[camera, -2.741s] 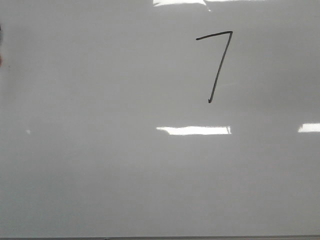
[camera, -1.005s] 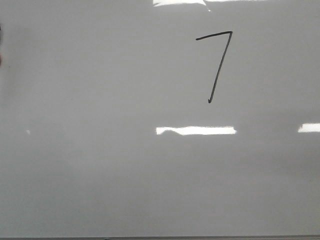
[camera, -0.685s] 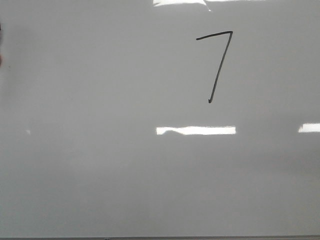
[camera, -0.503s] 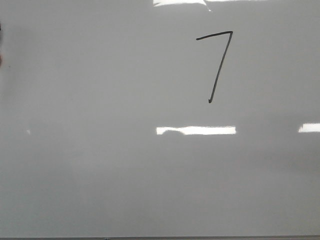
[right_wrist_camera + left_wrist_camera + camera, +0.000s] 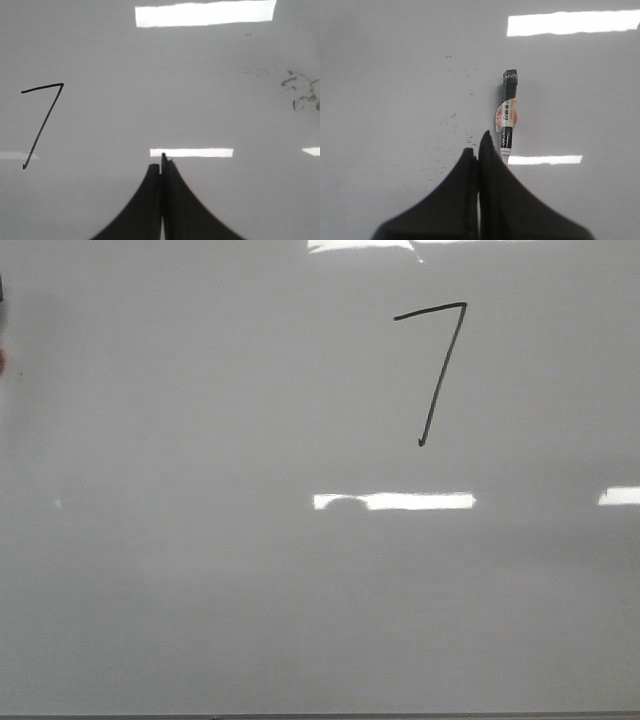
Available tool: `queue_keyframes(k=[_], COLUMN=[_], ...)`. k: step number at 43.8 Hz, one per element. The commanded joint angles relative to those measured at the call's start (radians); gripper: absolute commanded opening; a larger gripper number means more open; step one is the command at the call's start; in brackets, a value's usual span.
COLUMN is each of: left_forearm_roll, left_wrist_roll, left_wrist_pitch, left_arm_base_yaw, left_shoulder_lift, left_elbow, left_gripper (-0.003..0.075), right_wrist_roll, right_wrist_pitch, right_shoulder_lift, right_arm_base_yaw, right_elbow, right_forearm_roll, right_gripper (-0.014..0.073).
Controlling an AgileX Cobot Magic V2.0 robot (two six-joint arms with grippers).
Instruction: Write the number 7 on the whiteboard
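The number 7 [image 5: 432,368] sits drawn in thin black line on the whiteboard [image 5: 200,570], up in the upper right part of the front view; its short top bar rises slightly to the right, and its long stem slants down and to the left from the bar's right end, so the long axis runs steeply, leaning right at the top; the left gripper [image 5: 478,152] has its dark fingers pressed together, holding nothing; a marker [image 5: 507,115] lies flat on the board just beside those fingertips, black cap pointing away from them; the right gripper [image 5: 161,167] is pinched closed too, and empty, over bare board, well apart from the numeral; faint smudges [image 5: 300,92] mark the board off to one side.
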Motion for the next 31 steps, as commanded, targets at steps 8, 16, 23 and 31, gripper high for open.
queue_keyframes(k=[8,16,23,31], left_forearm_roll=[0.001,0.001,0.001,0.001], left_wrist_roll=[0.0,0.0,0.0,0.0], left_wrist_pitch=[-0.079,-0.079,-0.079,-0.079], left_arm_base_yaw=[0.001,0.001,0.001,0.001], left_shoulder_lift=[-0.015,-0.015,-0.015,-0.015], left_elbow=[0.003,0.003,0.003,0.003], left_gripper=[-0.002,-0.002,-0.002,-0.002], right_wrist_roll=[0.005,0.005,0.005,0.005], right_wrist_pitch=[-0.082,-0.082,-0.082,-0.082], right_shoulder_lift=[-0.019,-0.019,-0.019,-0.019], right_arm_base_yaw=[-0.007,-0.007,-0.007,-0.007], right_elbow=[-0.003,-0.003,-0.003,-0.003], right_forearm_roll=[-0.015,-0.015,-0.015,-0.015], right_gripper=[-0.0069,-0.0069,-0.0069,-0.0069])
